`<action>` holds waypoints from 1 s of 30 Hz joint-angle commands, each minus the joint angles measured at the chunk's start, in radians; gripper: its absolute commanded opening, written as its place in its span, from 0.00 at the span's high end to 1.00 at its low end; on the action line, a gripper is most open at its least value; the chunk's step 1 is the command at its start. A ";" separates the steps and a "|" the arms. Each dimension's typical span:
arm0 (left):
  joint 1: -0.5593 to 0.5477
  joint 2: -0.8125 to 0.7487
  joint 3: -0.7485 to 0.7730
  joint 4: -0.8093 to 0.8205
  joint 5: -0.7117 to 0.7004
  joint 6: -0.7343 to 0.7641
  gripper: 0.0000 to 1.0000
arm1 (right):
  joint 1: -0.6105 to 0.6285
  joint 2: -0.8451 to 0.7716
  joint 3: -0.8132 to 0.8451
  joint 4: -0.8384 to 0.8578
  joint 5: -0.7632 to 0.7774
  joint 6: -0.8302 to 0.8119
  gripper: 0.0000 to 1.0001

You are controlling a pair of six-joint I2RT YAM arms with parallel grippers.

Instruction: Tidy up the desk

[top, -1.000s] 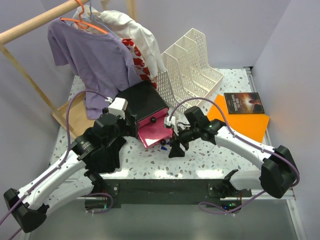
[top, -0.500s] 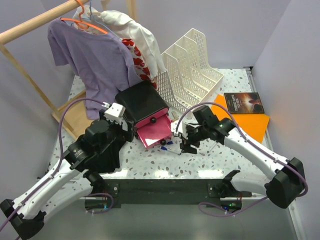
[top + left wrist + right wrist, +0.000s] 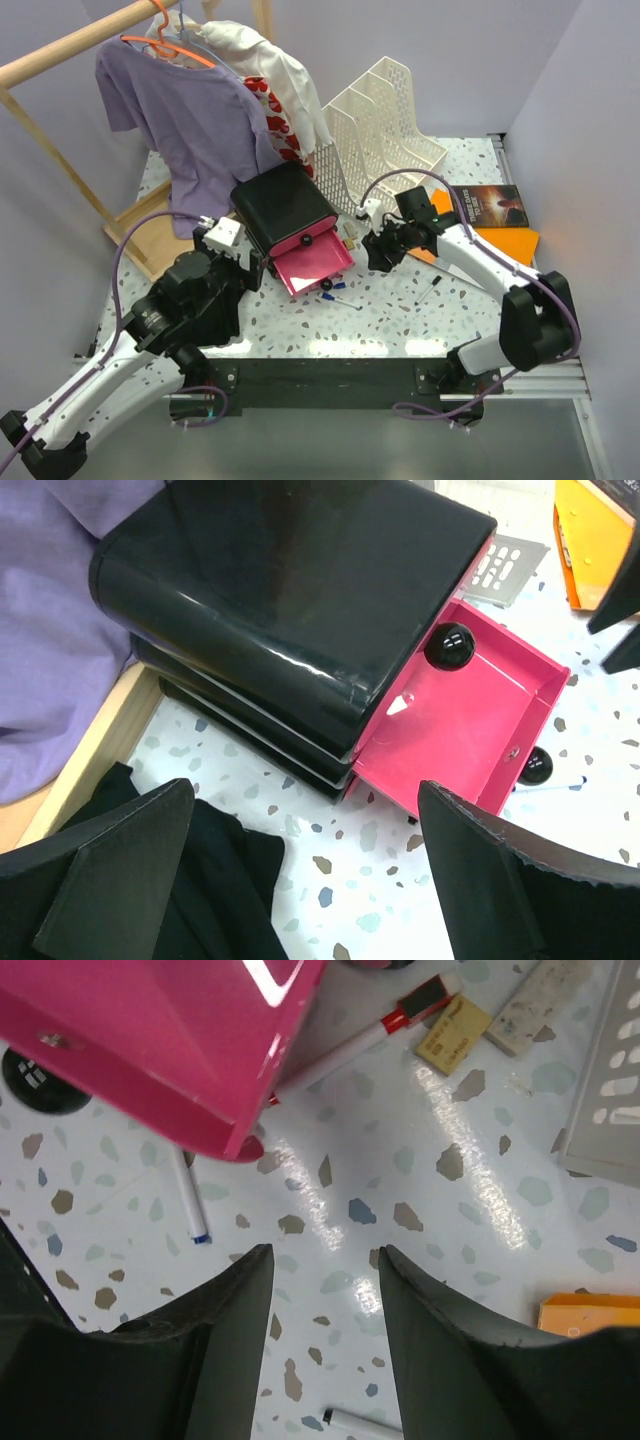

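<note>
The white speckled desk [image 3: 400, 322] carries a black drawer box [image 3: 283, 207] at its middle, with the pink drawer [image 3: 313, 265] pulled out toward the near side. A white file rack [image 3: 385, 135] stands far right of the box, and an orange folder [image 3: 512, 252] lies at the right edge. A wooden base [image 3: 148, 236] sits at the left. Beside the drawer lie a red marker [image 3: 370, 1035], a blue-tipped pen [image 3: 190, 1210] and two erasers [image 3: 453, 1035].
</note>
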 commanded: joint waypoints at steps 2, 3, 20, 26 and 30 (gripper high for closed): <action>0.005 -0.024 -0.006 0.052 -0.052 0.008 0.00 | 0.002 0.115 0.118 0.139 0.139 0.251 0.51; 0.005 -0.026 -0.009 0.051 -0.058 0.007 0.00 | 0.003 0.135 0.132 0.146 0.153 0.272 0.53; 0.005 -0.016 -0.008 0.048 -0.091 0.000 0.00 | 0.089 0.424 0.289 0.189 0.243 0.363 0.55; 0.005 -0.019 -0.006 0.054 -0.072 0.005 0.00 | 0.107 0.477 0.307 0.205 0.316 0.368 0.53; 0.005 -0.026 -0.009 0.054 -0.065 0.007 0.00 | 0.107 0.500 0.310 0.222 0.342 0.368 0.52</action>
